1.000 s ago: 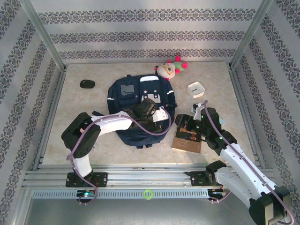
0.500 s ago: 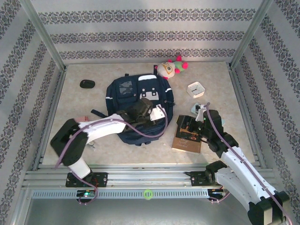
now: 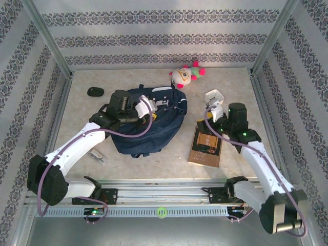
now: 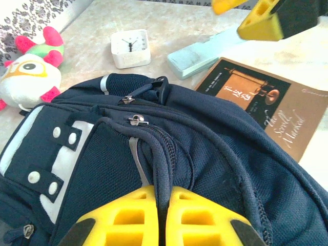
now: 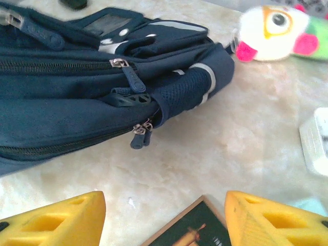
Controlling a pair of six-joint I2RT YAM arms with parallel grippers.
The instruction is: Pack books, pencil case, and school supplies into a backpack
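Observation:
The navy backpack [image 3: 154, 130] lies mid-table with its pocket side up. My left gripper [image 4: 161, 192] is shut on a fold of the backpack's fabric beside a zipper. The brown book [image 3: 205, 148] lies flat to the right of the bag. My right gripper [image 5: 164, 215] hovers open over the book's far corner [image 5: 189, 230], holding nothing, and faces the backpack's zipper pulls [image 5: 141, 136]. The mint-green pencil case [image 4: 205, 51] lies beyond the book [image 4: 261, 102], partly under the right gripper [image 3: 211, 123].
A white square clock [image 3: 214, 96] stands at the back right. A plush bird [image 3: 185, 74] sits behind the backpack, and a black oval object [image 3: 95, 91] lies at the back left. A small pale item [image 3: 97, 155] rests near the left arm.
My left gripper has shut on the backpack's fabric and drawn back to the left, dragging and turning the bag. The right gripper has risen off the book toward the clock.

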